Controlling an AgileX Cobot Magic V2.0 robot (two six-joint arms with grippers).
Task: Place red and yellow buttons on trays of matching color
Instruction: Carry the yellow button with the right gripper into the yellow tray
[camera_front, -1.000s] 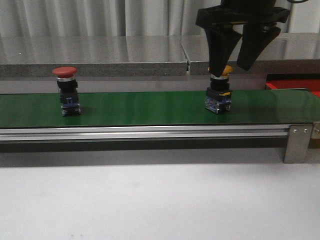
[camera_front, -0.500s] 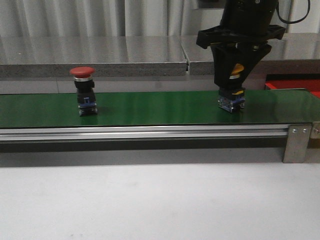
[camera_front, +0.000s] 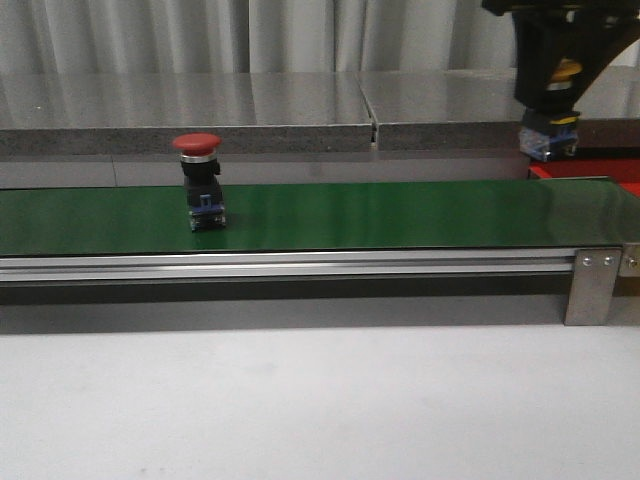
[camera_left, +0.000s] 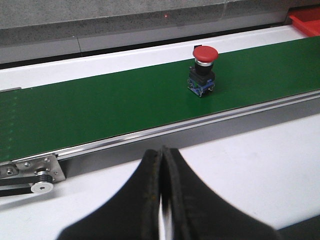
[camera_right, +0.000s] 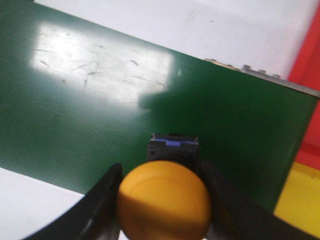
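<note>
A red button (camera_front: 200, 190) stands upright on the green belt (camera_front: 400, 215), left of centre; the left wrist view shows the same red button (camera_left: 203, 70). My right gripper (camera_front: 553, 100) is shut on the yellow button (camera_front: 549, 140) and holds it in the air above the belt's right end. In the right wrist view the yellow button (camera_right: 164, 202) sits between both fingers (camera_right: 100, 200). A red tray (camera_front: 590, 170) lies behind the belt's right end. A yellow tray (camera_right: 300, 200) lies beside the red tray (camera_right: 310, 75). My left gripper (camera_left: 162, 160) is shut and empty over the white table.
The belt's aluminium rail (camera_front: 300, 265) and end bracket (camera_front: 595, 285) run along its near side. A grey raised shelf (camera_front: 250, 115) stands behind the belt. White tabletop (camera_front: 300, 400) lies in front.
My right gripper shut on the yellow button and lifted it up and to the right, off the belt. The red button rode the belt to the right.
</note>
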